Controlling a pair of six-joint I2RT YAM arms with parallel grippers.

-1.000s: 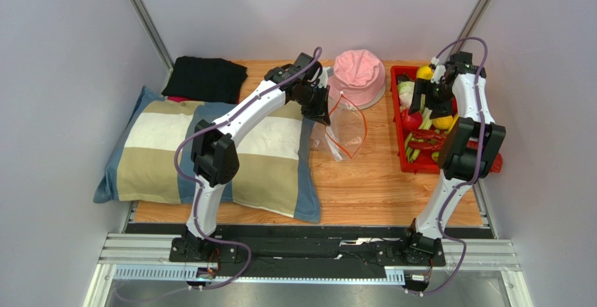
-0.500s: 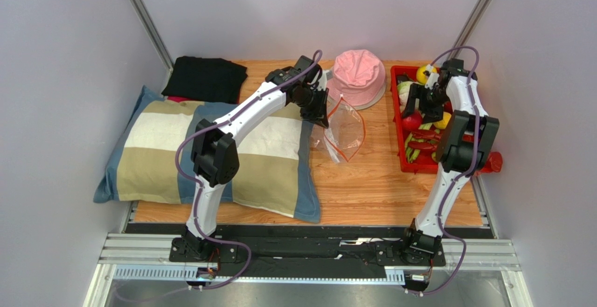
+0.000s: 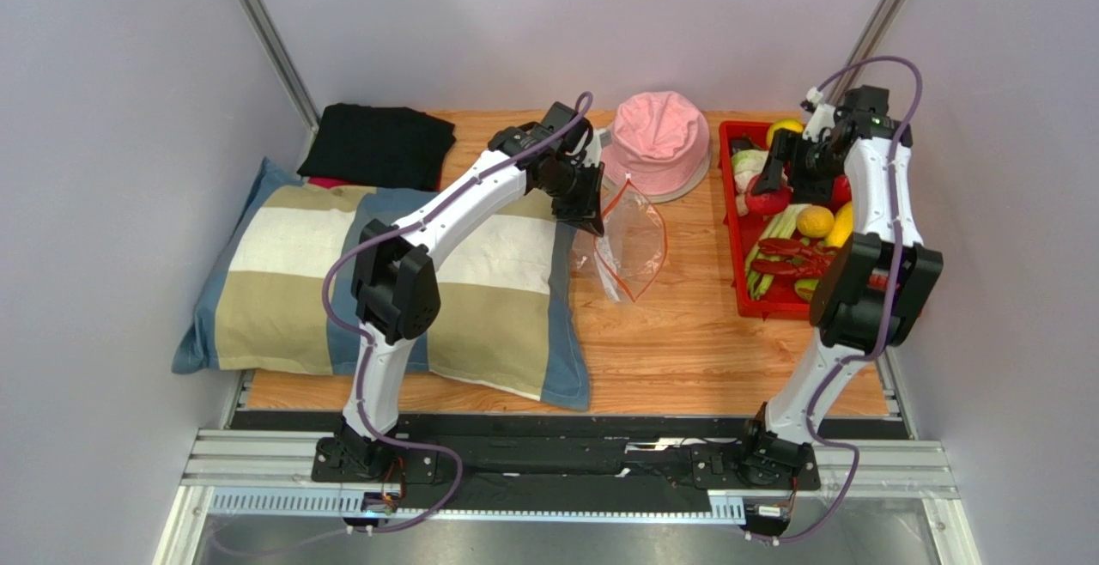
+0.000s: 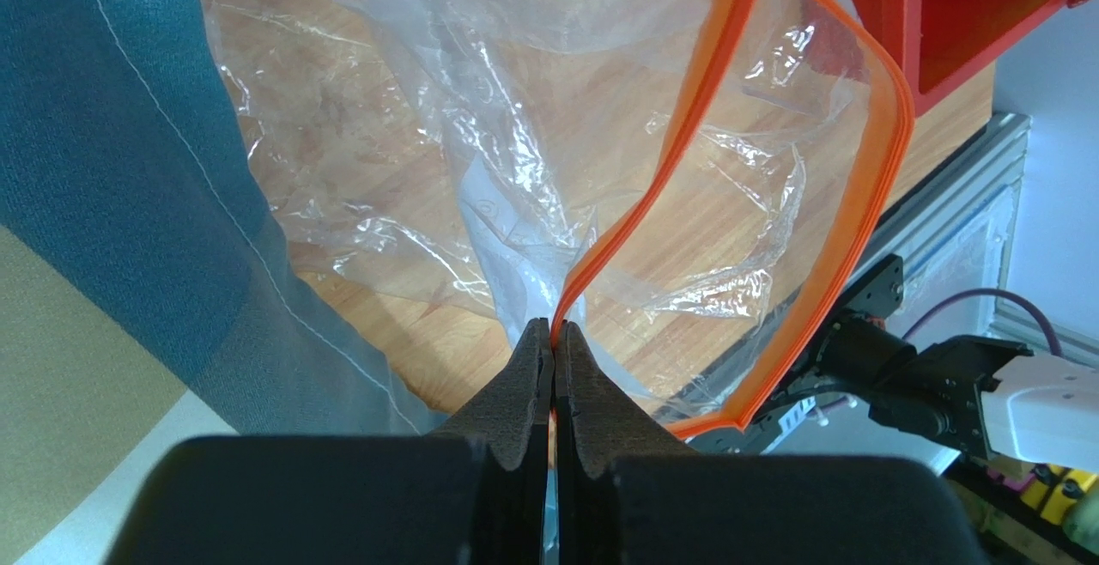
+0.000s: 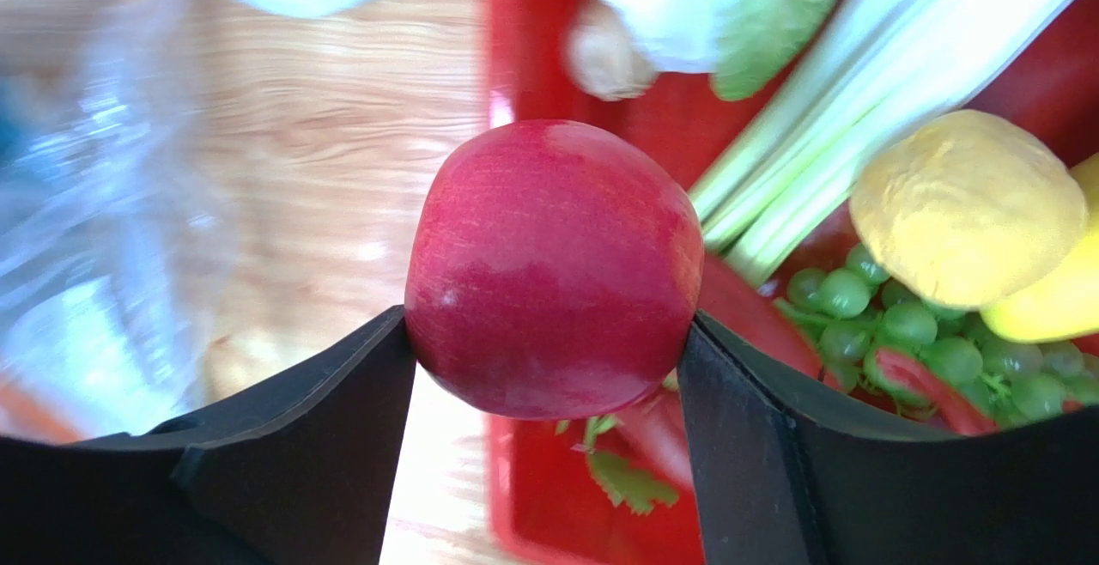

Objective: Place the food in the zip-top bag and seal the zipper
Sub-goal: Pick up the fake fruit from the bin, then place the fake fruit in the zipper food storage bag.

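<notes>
The clear zip-top bag (image 3: 630, 246) lies on the wood between the pillow and the tray, its mouth held up. My left gripper (image 3: 590, 211) is shut on the orange-red zipper (image 4: 690, 140) at one side of the mouth, which gapes open in the left wrist view; the gripper (image 4: 555, 331) pinches the strip at its tips. My right gripper (image 3: 778, 179) is shut on a glossy red apple (image 5: 555, 262) and holds it above the left edge of the red tray (image 3: 728, 168). A yellow lemon (image 5: 968, 205), green grapes (image 5: 890, 320), celery (image 5: 839, 114) and lettuce (image 5: 722, 11) lie in the tray.
A pink hat (image 3: 658, 140) sits behind the bag. A striped pillow (image 3: 387, 282) fills the left side, with a black cloth (image 3: 378, 144) behind it. The tray is against the right wall. Bare wood shows in front of the bag.
My right gripper has lifted the red apple out of the tray. The left gripper has kept its hold; the bag mouth shifted slightly.
</notes>
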